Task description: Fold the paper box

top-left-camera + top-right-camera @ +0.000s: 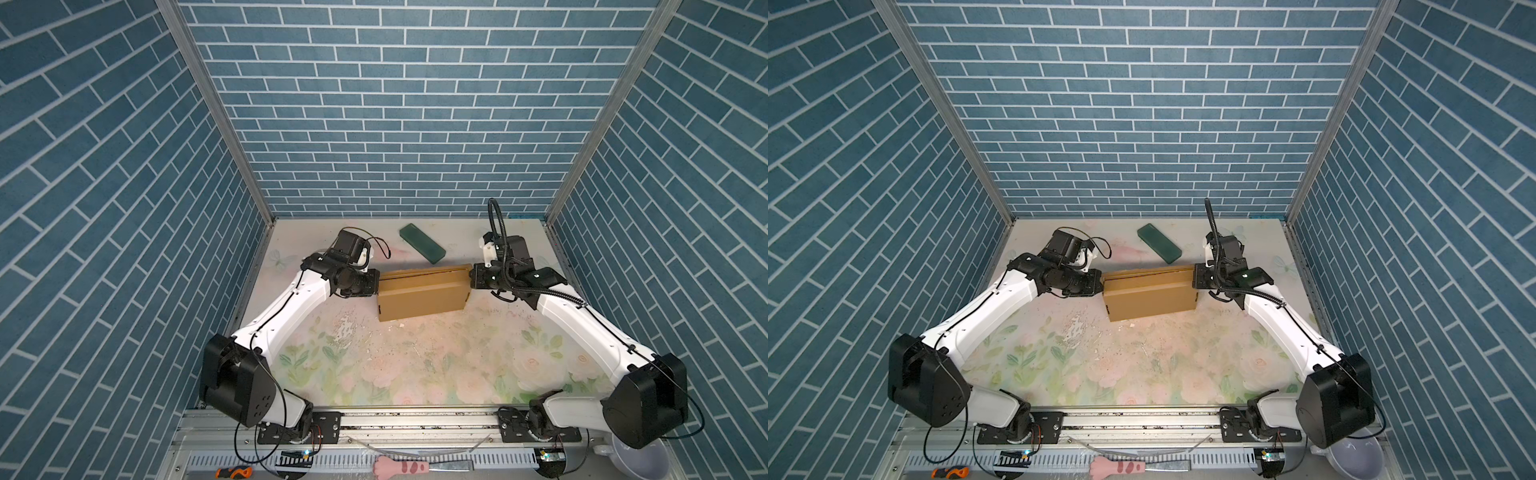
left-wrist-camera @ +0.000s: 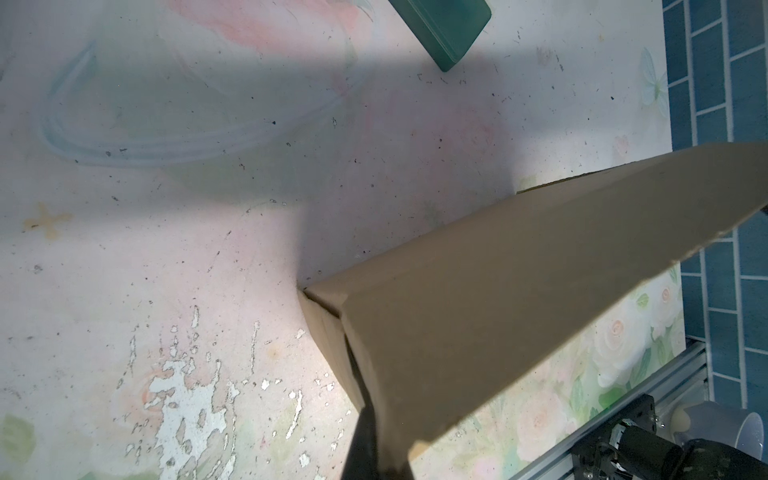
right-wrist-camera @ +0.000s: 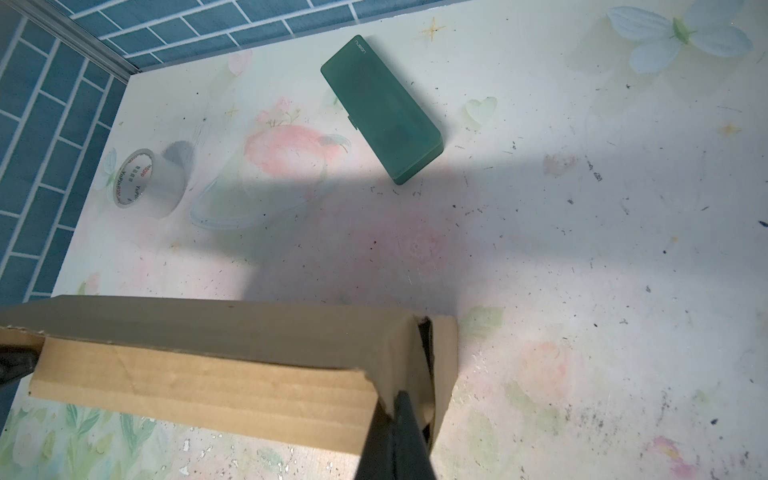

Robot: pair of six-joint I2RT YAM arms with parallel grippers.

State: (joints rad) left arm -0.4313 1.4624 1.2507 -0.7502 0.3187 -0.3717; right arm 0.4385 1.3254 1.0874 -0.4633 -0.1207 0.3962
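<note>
Now the paper box (image 1: 422, 296) stands partly folded on the floral table (image 1: 415, 365), towards its far middle. It is a tall, narrow box of plain brown cardboard with its top not yet closed, and a narrow strip shows along its far edge. In the right wrist view its paler side wall shows faint corrugation ridges. The left gripper (image 1: 376, 286) is pinched tight on the box's left end and the right gripper (image 1: 472, 277) on its right end. A dark green rectangular case (image 1: 422, 243) lies just beyond the box, apart from it.
</note>
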